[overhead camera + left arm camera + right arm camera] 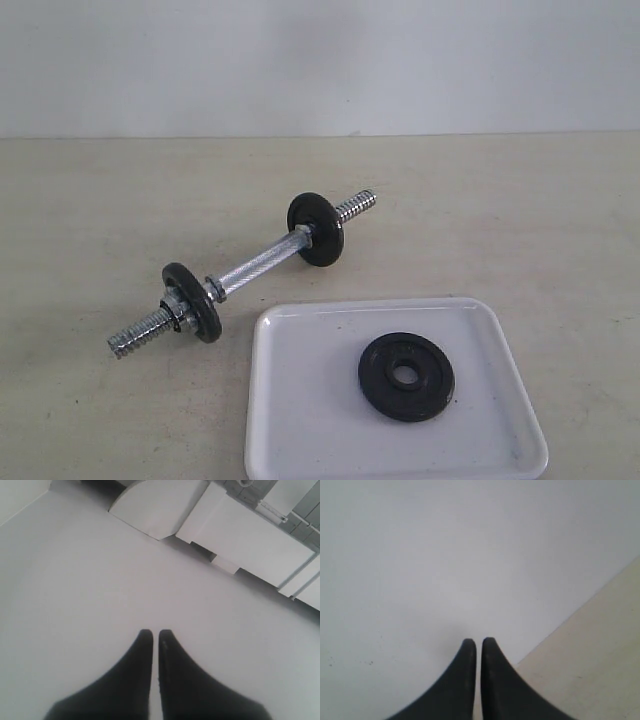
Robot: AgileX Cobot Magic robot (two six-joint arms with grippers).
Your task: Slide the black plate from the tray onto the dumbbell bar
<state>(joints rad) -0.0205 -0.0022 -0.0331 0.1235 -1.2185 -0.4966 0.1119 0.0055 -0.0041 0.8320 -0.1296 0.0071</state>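
Note:
The black plate [406, 376] lies flat in the white tray [300, 420] at the front right of the exterior view. The chrome dumbbell bar [255, 265] lies slanted on the beige table behind and left of the tray, with one black disc near each threaded end. Neither arm shows in the exterior view. In the left wrist view my left gripper [151, 632] is shut with nothing between its black fingers, over a plain pale surface. In the right wrist view my right gripper [478, 641] is shut and empty, in front of a white wall and a strip of beige table.
A white wall [320, 60] runs along the back of the beige table [520, 210]. The left wrist view shows white panels and cabinet-like shapes [240, 530] beyond the fingers.

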